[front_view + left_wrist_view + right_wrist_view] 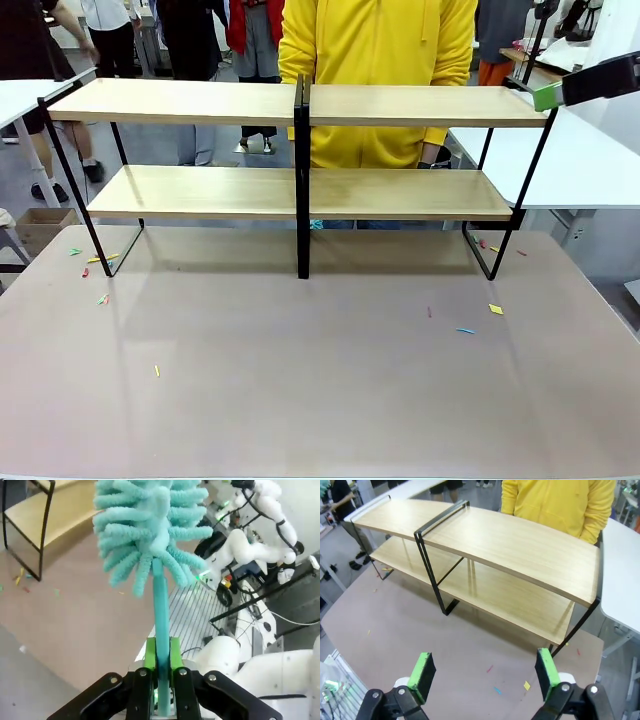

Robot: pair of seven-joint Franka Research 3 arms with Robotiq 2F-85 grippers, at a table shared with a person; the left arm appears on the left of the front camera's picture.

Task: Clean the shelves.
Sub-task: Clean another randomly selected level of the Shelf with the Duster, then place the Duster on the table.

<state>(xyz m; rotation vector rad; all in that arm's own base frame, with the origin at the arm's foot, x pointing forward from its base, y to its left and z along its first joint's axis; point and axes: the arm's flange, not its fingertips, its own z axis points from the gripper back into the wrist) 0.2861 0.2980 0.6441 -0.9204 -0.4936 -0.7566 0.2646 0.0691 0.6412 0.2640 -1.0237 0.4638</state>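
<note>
- Front view first: we see two shelves (300,105), matching racks set end to end and meeting at a black frame post in the middle, together spanning nearly the whole tabletop (320,400).
- Each rack gives us two light wooden boards, so four boards in all, and all four lie bare.
- Behind them stands a person in a yellow hoodie (378,60), close to the far edge.
- On the beige tabletop we count small coloured scraps (495,309): about four near the left frame foot, one lone yellow bit lower left, and about five on the right around the right frame foot.
- Our right gripper (590,85) hovers at the top right, level with the upper right board; a green pad shows at its tip.
- From the right wrist, we look down on both racks (485,545) with the right gripper (482,675) spread wide, two green pads well apart, nothing between them.
- From the left wrist, our left gripper (161,660) is clamped tight on the teal handle of one fluffy teal duster (150,525), head pointing up and away.
- A corner of one rack (45,510) sits at that view's top left, well apart from the duster.
</note>
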